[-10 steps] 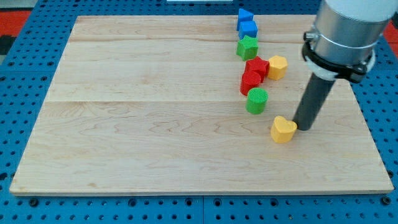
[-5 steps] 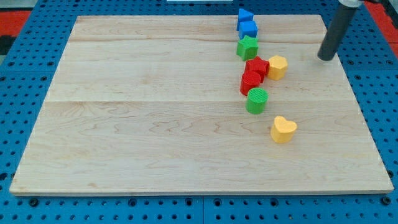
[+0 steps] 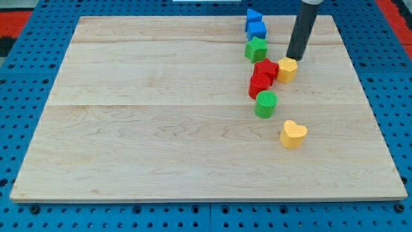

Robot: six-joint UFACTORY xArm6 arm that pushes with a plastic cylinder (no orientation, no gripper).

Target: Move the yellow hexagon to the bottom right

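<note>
The yellow hexagon (image 3: 287, 69) sits right of centre near the view's top, touching a red block (image 3: 266, 68). My tip (image 3: 294, 58) stands just above the hexagon's top edge, touching or nearly touching it. A yellow heart (image 3: 293, 133) lies lower down, towards the view's bottom right.
A second red block (image 3: 259, 84) and a green cylinder (image 3: 265, 104) lie below the red one. A green star (image 3: 255, 49) and two blue blocks (image 3: 255, 23) stand above, near the board's top edge (image 3: 193, 18).
My tip has moved from beside the yellow heart up to the view's top right, then left to just above the yellow hexagon. No block has moved.
</note>
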